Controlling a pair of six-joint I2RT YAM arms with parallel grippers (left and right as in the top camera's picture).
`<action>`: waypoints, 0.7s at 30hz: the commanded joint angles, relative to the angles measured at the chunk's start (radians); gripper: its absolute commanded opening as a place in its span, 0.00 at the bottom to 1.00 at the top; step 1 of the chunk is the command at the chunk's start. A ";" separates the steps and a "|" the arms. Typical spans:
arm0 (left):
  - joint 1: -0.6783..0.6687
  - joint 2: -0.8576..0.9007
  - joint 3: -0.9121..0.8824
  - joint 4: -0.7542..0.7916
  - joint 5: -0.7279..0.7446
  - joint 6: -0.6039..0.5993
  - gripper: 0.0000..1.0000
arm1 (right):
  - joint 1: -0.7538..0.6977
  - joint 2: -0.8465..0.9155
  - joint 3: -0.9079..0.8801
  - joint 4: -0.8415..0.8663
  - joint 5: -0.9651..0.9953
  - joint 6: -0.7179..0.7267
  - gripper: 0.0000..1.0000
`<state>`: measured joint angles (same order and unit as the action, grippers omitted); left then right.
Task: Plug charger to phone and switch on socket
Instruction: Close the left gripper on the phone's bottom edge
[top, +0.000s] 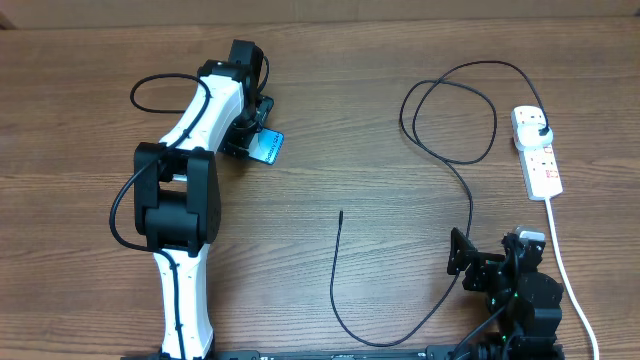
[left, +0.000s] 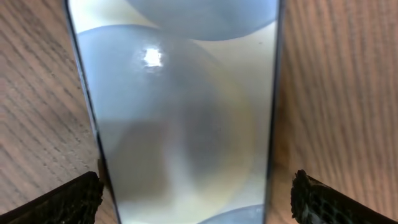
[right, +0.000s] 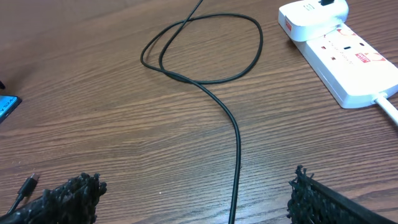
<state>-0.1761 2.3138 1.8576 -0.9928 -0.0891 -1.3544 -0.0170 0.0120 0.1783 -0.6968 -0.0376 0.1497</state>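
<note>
Left gripper (left: 196, 196): fully spread, holding nothing. It hangs low over the phone (left: 180, 112) with a finger off each long edge, probably to steady it.
Phone: flat on the surface (top: 330, 100), far left.
Right gripper (right: 196, 190): wide open and empty, near right, with the charger (right: 238, 146) lying just ahead.
Charger: connector tip (top: 340, 213) loose mid-surface, well apart from the phone.
Socket (top: 538, 158): far right. Its far outlet holds the plug (top: 541, 130).
Containers: none.

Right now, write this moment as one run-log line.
left gripper: open, astride phone | right gripper: open, above cable | cable: plug in power strip, tip loose on table | phone: not connected
</note>
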 joint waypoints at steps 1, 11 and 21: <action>0.000 0.029 -0.011 -0.010 -0.023 0.016 1.00 | 0.006 -0.007 -0.015 -0.008 -0.005 0.003 1.00; 0.000 0.037 -0.011 -0.035 -0.023 0.016 1.00 | 0.006 -0.007 -0.015 -0.008 -0.005 0.003 1.00; 0.000 0.037 -0.011 -0.035 -0.034 0.016 1.00 | 0.006 -0.007 -0.015 -0.008 -0.005 0.003 1.00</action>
<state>-0.1761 2.3249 1.8572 -1.0241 -0.0952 -1.3540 -0.0170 0.0120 0.1783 -0.6960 -0.0372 0.1497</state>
